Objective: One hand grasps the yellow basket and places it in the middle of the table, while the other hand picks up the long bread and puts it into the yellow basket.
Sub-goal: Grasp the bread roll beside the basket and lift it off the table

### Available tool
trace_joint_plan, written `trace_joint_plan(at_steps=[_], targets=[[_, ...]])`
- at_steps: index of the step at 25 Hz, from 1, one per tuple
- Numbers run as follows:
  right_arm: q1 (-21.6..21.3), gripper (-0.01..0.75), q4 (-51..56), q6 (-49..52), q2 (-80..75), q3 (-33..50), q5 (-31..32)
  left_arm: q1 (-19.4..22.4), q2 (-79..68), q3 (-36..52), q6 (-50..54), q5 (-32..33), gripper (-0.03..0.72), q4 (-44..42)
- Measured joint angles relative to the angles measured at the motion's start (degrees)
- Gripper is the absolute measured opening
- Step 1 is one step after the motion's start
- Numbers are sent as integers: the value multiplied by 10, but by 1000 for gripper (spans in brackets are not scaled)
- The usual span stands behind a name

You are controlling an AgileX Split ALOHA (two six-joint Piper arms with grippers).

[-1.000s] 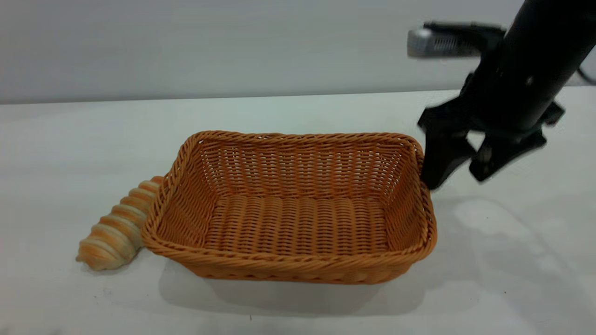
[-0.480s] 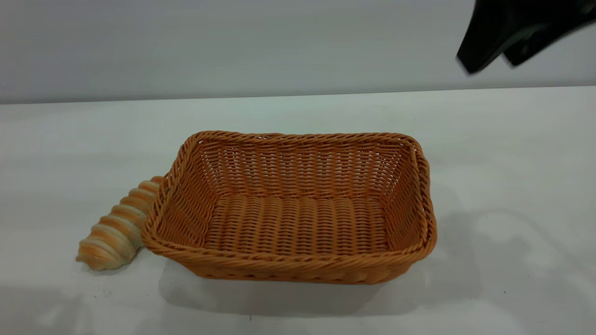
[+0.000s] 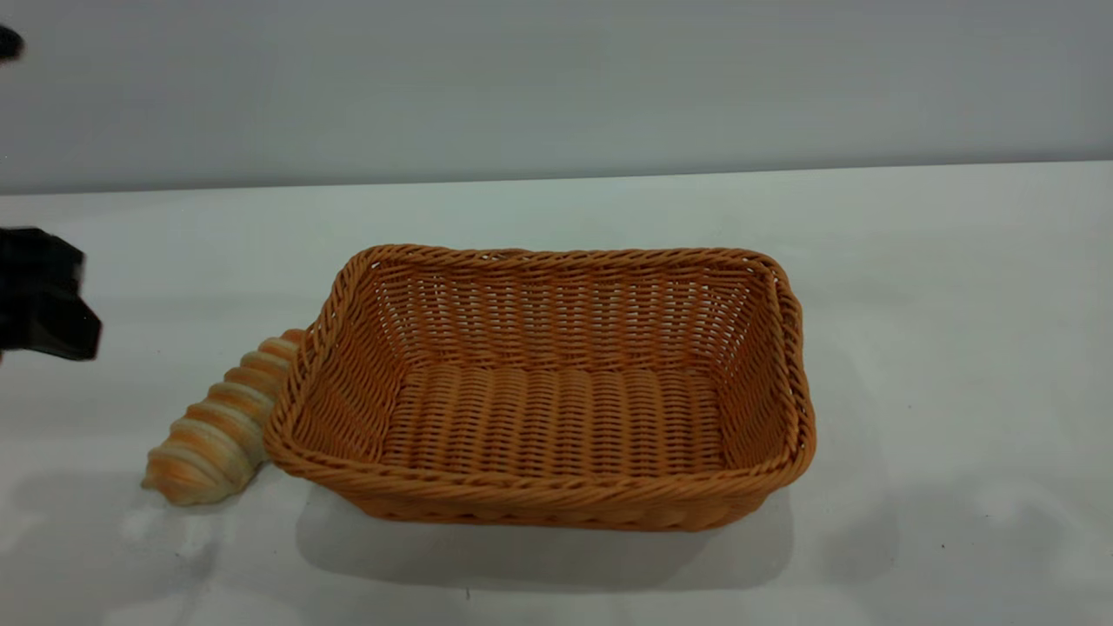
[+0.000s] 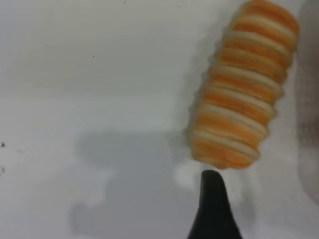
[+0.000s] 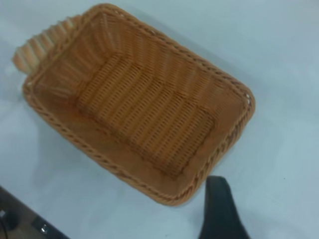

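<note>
The yellow basket [image 3: 556,391] stands empty in the middle of the table [image 3: 913,287]. The long bread [image 3: 217,426] lies on the table against the basket's left end, with one tip tucked behind the rim. My left gripper [image 3: 43,296] hangs at the far left edge, above and to the left of the bread. In the left wrist view one black finger [image 4: 213,204] points at the bread's end [image 4: 239,89], with nothing against it. My right arm is out of the exterior view. Its wrist view looks down on the basket [image 5: 144,104], with a single finger [image 5: 222,209] just outside the rim.
A plain grey wall runs behind the table's far edge. White tabletop stretches to the right of the basket [image 3: 956,391] and in front of it. In the right wrist view a dark table edge [image 5: 20,219] shows in one corner.
My right gripper, open beside the basket's right end a second ago, rose up and left the exterior view. My left gripper has come in at the left edge. Basket and bread have not moved.
</note>
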State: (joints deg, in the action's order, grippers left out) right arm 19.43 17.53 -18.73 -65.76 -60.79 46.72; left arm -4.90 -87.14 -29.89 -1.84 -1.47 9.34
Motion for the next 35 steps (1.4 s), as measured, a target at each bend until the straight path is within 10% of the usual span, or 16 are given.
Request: trace_joint_plan(at_steps=[28,35], targets=[[0,531,9,-18,85,18,66,-48,-315,-159,0,-54,570,0],[0,531,9,-18,86,18,67,-47,-340,-162,-1,-81,359,0]])
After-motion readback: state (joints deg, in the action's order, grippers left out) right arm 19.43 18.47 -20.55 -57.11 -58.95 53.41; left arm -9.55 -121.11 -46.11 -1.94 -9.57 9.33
